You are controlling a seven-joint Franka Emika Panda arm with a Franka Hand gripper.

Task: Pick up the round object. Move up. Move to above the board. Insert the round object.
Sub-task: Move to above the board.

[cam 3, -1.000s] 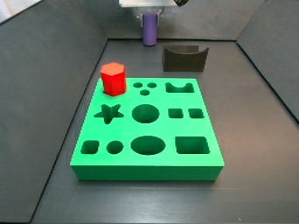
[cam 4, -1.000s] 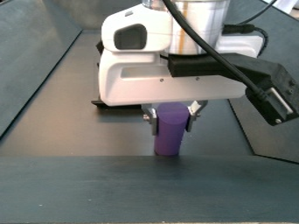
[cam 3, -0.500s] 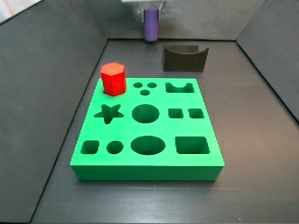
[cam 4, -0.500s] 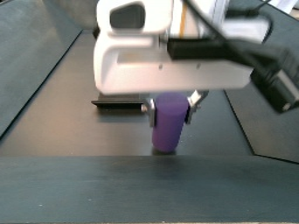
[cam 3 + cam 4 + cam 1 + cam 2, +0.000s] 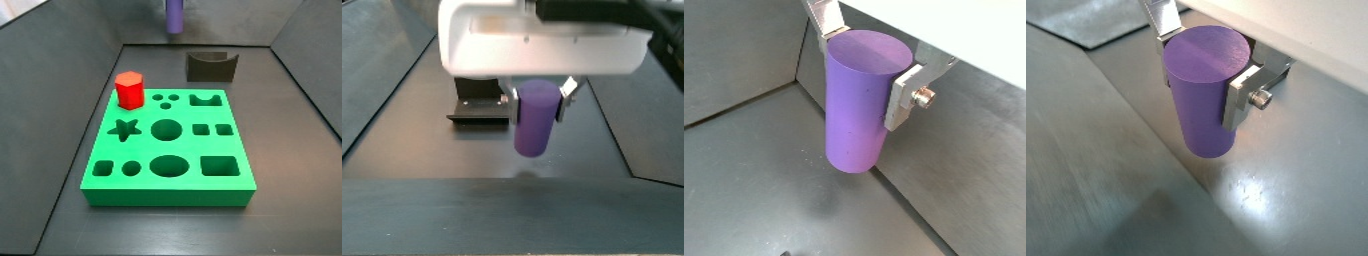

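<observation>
In a wrist view the gripper [image 5: 869, 62] is closed on the cylinder [image 5: 858, 105], a smooth purple post with a flat top. One silver finger [image 5: 906, 95] presses its side near the top, and the opposite plate [image 5: 826, 14] meets it on the far side. The cylinder hangs upright with its lower end clear of the grey floor [image 5: 764, 190] (a faint shadow lies beneath it).

In a wrist view the gripper [image 5: 1200, 58] shows the same clamp: the cylinder [image 5: 1209, 90] sits between a finger [image 5: 1244, 97] with a screw head on its outer face and a second plate [image 5: 1160, 16] behind. The jaws are only as far apart as the cylinder is wide. A glossy patch of floor [image 5: 1253, 195] shines below.

In a side view only the lower part of the cylinder [image 5: 174, 17] shows at the top edge, well above the floor, behind the far end of the board [image 5: 168, 148]; the gripper itself is out of frame here. The green board lies flat with its star, round and square holes open. A red peg [image 5: 128, 89] stands at its far left corner, and a dark block [image 5: 211, 66] with a curved notch rests on the floor just beyond the board.

In a side view the gripper [image 5: 539, 95] hangs under the white wrist housing [image 5: 543, 40], fingers shut against the cylinder [image 5: 535, 118], which floats above the floor. The fixture [image 5: 480, 104] stands behind it.
</observation>
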